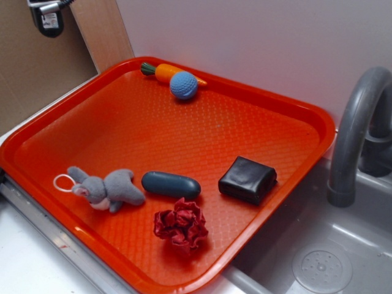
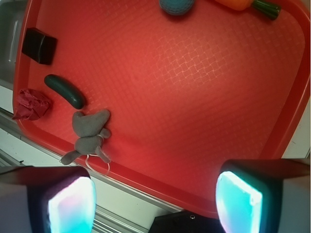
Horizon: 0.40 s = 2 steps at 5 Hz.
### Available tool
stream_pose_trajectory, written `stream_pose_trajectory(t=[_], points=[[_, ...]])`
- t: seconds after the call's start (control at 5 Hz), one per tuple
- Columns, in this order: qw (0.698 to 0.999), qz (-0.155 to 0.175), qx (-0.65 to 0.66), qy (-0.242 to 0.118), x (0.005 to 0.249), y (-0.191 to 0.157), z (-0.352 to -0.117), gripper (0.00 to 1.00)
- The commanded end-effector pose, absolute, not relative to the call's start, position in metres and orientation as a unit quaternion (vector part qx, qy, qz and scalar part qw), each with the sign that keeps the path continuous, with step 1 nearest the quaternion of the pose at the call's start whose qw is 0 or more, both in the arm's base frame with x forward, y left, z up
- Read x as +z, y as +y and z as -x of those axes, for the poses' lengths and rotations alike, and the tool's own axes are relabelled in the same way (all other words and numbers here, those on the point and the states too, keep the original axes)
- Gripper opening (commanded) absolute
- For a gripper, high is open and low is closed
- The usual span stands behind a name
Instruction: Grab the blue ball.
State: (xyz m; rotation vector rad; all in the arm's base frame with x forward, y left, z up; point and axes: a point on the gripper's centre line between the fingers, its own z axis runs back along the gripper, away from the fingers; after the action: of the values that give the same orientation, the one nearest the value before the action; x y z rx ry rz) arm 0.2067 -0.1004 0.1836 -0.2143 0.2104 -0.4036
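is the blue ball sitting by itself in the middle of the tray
No, the blue ball sits at the far edge of the orange tray, right against the toy carrot.

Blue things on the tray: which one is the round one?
The small light-blue dimpled ball, at the far edge beside the orange toy carrot. The other blue thing, the dark blue-grey capsule, is long and lies near the grey plush bunny.
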Motion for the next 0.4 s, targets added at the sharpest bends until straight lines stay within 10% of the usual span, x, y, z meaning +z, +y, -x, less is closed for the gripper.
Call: stream_pose_trajectory(t=[0.0,0.2], points=[[0.969,0.106,-0.2,0.104,0.184,-0.1,-0.207,1.0],[0.982,0.085,-0.157,0.064,0.172,-0.124,-0.231,1.0]])
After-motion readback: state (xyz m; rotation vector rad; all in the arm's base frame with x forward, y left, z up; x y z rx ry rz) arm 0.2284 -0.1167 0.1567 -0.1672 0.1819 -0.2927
